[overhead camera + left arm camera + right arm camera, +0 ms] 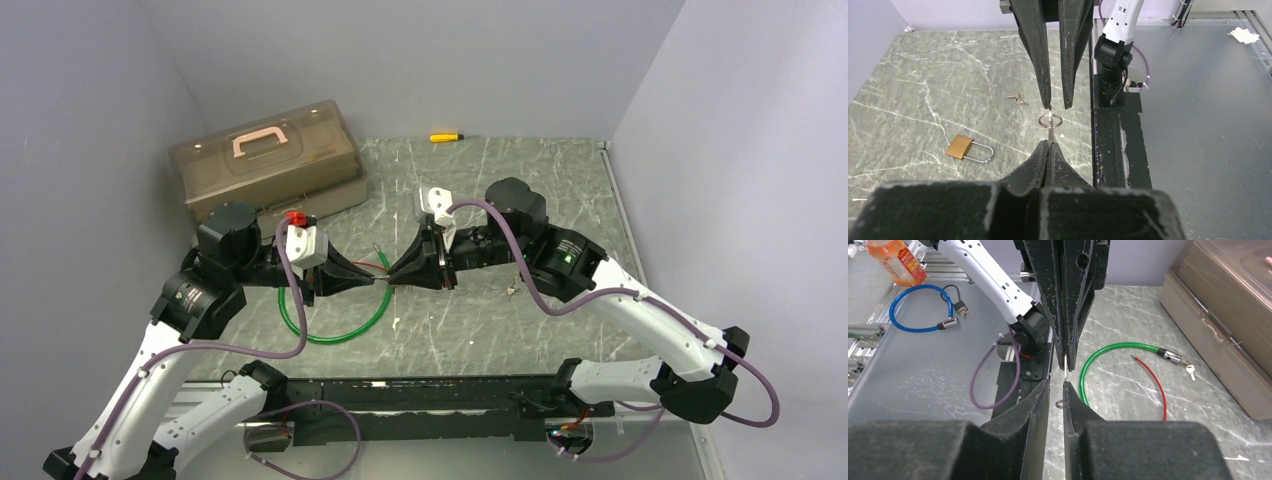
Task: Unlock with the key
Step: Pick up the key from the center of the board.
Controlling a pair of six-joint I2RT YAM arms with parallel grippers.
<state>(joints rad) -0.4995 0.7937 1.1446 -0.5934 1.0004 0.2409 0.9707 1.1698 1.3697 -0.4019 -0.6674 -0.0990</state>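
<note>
My left tool [1049, 146] is clamping shut on the small silver key [1049, 132], holding it above the grey marbled desk [923, 90]. The key's round steel ring [1050, 120] is sticking out just past my left fingertips. My right tool [1058, 106] is pointing tip to tip at the left one, its jaws standing narrowly apart in line with the ring; I cannot tell whether they are touching it. The brass padlock with the steel shackle [960, 147] is lying flat on the desk, well apart from both tools.
</note>
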